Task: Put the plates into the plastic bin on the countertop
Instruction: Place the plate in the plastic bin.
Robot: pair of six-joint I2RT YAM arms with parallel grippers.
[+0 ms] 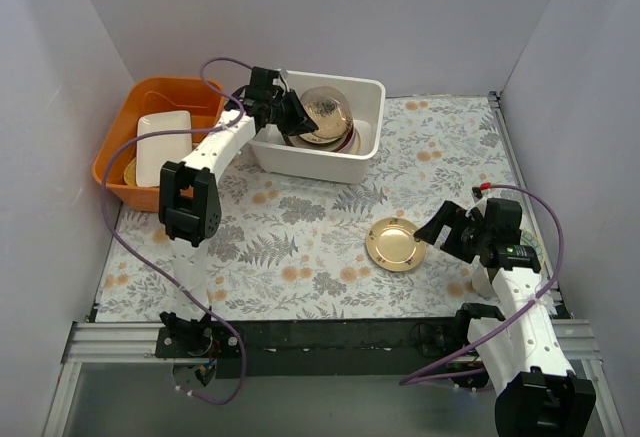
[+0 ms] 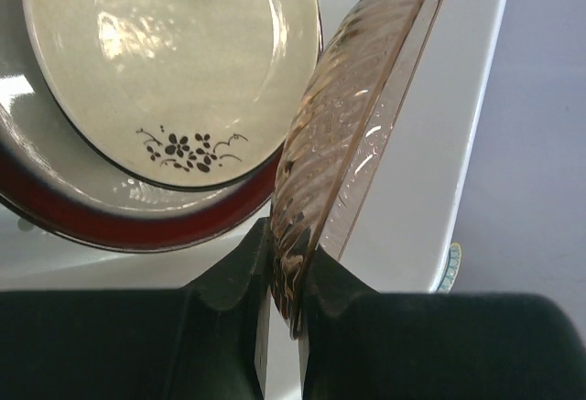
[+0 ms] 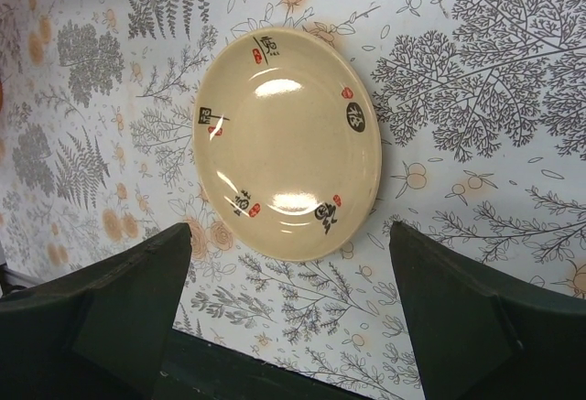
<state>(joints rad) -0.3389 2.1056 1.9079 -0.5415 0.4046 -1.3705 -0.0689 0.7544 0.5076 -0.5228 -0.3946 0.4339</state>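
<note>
Up at the far side of the countertop (image 1: 300, 247), the left arm stretches forward from its base, elbow raised over the fern print and forearm angled toward the white bin (image 1: 318, 168), so that the left claw (image 1: 300, 117) sits over the bin's near left corner. Its two fingers (image 2: 229, 281) are pressed together on the rim of the pink plate (image 2: 366, 116), which is held on edge and tilted; the left wrist view shows the plate's swirled, see-through surface rising steeply from the pinch, with the bin's white wall behind it. Beside it in the bin lies the cream plate (image 2: 174, 52) with a dark sprig, resting on the maroon plate (image 2: 137, 226), whose red rim shows below it. From above, the pink plate leans over these two inside the bin. The right arm is bent close to its own base at the near right, its wrist turned left toward the middle of the countertop. The right claw (image 1: 438, 235) has its fingers (image 3: 137, 299) spread wide and grips nothing; it points at the tan plate (image 3: 288, 139), which lies flat on the countertop just beside the fingertips and apart from them. Left of the bin stands the orange tub (image 1: 150, 97) with a rectangular white dish (image 1: 163, 147) inside.
</note>
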